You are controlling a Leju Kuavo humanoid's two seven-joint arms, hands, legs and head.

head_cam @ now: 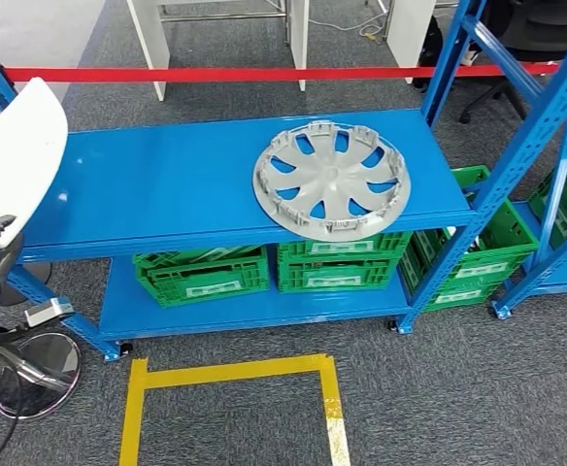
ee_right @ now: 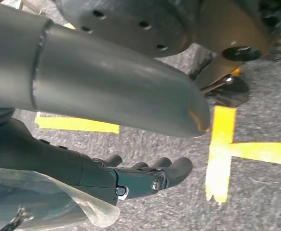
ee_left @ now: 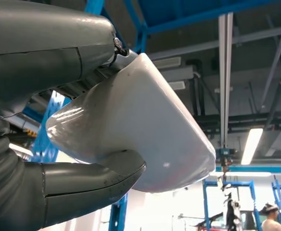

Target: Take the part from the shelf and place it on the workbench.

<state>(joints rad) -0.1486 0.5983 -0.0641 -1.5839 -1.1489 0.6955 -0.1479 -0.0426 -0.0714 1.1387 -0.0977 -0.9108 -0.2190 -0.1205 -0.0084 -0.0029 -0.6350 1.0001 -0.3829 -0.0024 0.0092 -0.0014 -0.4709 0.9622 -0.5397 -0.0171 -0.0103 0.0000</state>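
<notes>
White smooth plastic part point(ee_left: 146, 130) sat gripped in the left hand point(ee_left: 59, 144).

The thumb and fingers clamped it (at the head view's left edge), the right hand point(ee_right: 139, 178) hung with fingers apart, holding nothing; farther off, a silver spoked hubcap point(head_cam: 331, 179) lay on the blue metal shelf point(head_cam: 156, 180).

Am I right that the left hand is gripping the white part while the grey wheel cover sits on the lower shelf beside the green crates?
Not quite. The head view shows the grey wheel cover lying on the blue upper shelf, above the green crates, not beside them. The rest holds: the left hand grips the white part, as the left wrist view shows.
</notes>
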